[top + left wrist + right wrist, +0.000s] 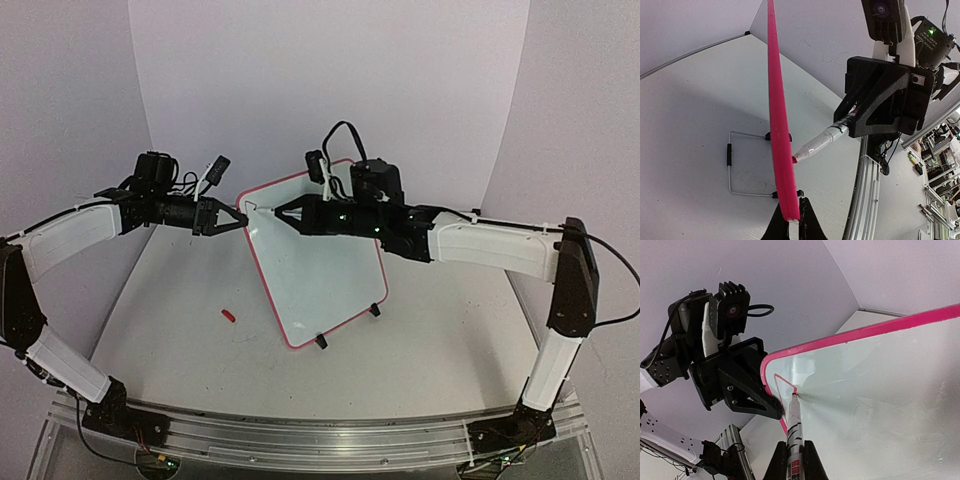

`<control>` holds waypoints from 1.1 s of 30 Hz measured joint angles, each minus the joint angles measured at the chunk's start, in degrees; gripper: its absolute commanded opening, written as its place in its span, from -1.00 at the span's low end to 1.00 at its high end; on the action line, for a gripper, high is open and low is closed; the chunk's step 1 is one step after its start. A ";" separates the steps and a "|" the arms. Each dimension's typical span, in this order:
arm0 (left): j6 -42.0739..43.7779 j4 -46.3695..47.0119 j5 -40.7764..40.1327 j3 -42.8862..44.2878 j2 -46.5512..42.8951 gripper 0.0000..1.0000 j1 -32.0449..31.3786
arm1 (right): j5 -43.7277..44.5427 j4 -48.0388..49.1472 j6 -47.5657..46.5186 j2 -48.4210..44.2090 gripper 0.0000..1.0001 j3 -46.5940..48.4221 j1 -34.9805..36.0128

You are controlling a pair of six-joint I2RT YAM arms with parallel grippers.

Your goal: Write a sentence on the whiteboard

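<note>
Extending from the near left corner of the table [170,330], the left arm is raised at the elbow and its forearm is held almost level, pointing right. The left gripper [238,218] is closed on the red rim at the upper left corner of the whiteboard [320,270]; in the left wrist view the rim is seen pinched edge-on between the two fingers. The right arm is raised from the near right corner, bent sharply at the elbow and reached leftwards across the top of the board. The right gripper [281,213] is clamped on a marker [794,426], which is held in line with the fingers. The tip is pressed against the white face just inside the upper left corner, close to the left gripper. A thin red line [783,381] is seen beside the tip, bent at an angle; no word can be read from it. Red and black printing is carried on the marker barrel, but it is too blurred to be read. The whiteboard is stood at the middle of the table, tilted back, on its black feet [322,342], with a wire stand [730,165] behind it. A small red cap [229,315] is laid on the table to the left of the board.
</note>
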 measured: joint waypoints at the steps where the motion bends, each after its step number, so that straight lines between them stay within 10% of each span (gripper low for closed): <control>1: 0.01 0.00 0.04 0.00 0.00 -1.00 0.00 | -0.26 -0.24 -0.06 0.14 -1.00 0.26 0.09; 33: 0.45 0.02 0.33 0.00 -0.02 -1.00 -0.11 | 3.00 -1.37 -1.01 -1.80 -1.00 -3.10 1.12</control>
